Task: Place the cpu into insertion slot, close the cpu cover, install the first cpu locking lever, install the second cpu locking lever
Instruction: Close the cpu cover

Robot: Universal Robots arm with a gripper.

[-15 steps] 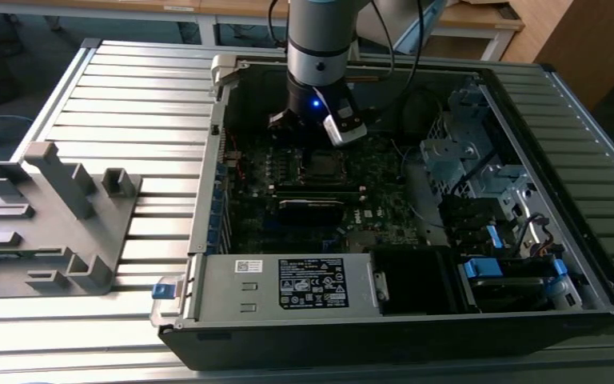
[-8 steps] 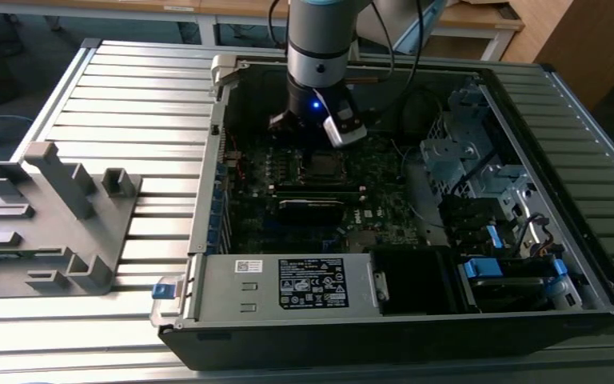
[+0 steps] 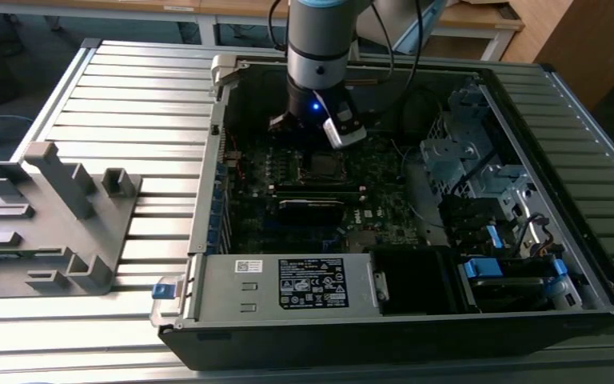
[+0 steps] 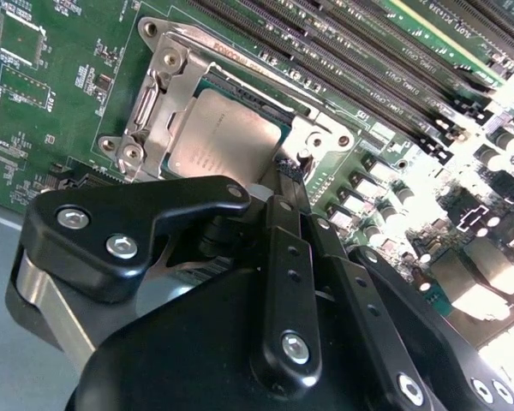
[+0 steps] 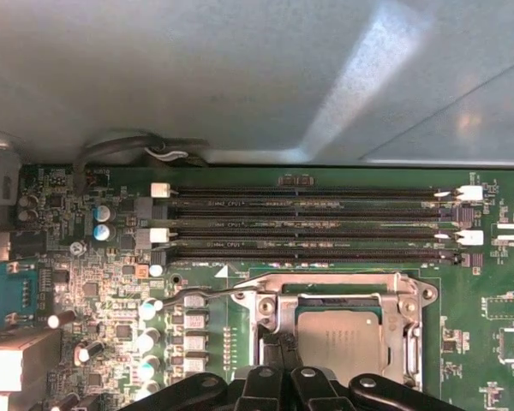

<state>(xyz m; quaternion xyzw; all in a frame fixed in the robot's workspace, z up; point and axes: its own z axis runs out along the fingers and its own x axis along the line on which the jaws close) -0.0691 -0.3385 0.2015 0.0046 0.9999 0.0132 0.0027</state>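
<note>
- The cpu [image 4: 227,133] sits flat in the insertion slot [image 4: 244,92], its silver top showing.
- The cpu cover [image 4: 158,94] lies closed around it.
- The gripper [image 4: 289,169] is at the cover's edge, fingers [image 4: 283,199] pressed together.
- The open computer case [image 3: 392,340] rests on the bench [image 3: 125,120].

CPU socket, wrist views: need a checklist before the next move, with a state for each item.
1. Chip seated: ok. Its silver top lies flat and level inside the cover.
2. Cover down: ok. Its frame looks flat around the chip in both wrist views.
3. Wire lever latched: cannot tell. In the first wrist view its end sticks out sideways past the cover's corner.
4. Gripper position: ok. It is low at the cover's edge beside the chip, but whether it touches cannot be told.
5. Arm access: ok. It reaches straight down into the open case.
</note>
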